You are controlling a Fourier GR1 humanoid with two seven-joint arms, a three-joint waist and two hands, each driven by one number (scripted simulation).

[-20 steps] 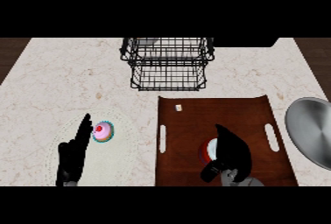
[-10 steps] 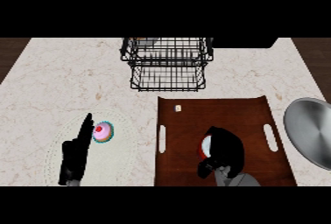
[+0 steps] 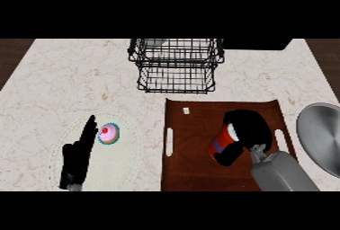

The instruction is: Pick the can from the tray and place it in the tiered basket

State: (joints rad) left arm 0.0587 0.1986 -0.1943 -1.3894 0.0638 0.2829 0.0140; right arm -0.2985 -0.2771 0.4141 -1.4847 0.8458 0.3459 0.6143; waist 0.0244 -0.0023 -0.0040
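Right hand (image 3: 244, 132) now gripping cylindrical can (image 3: 220, 144)

Over the last second, the right robot hand (image 3: 246, 130) was curled round the can (image 3: 220, 144), where before its fingers had been raised above it. The can, formerly almost hidden with only its top showing, was tipped so that its red side was exposed over the tray (image 3: 192, 170). The grey forearm (image 3: 282, 173) was brought further into view.
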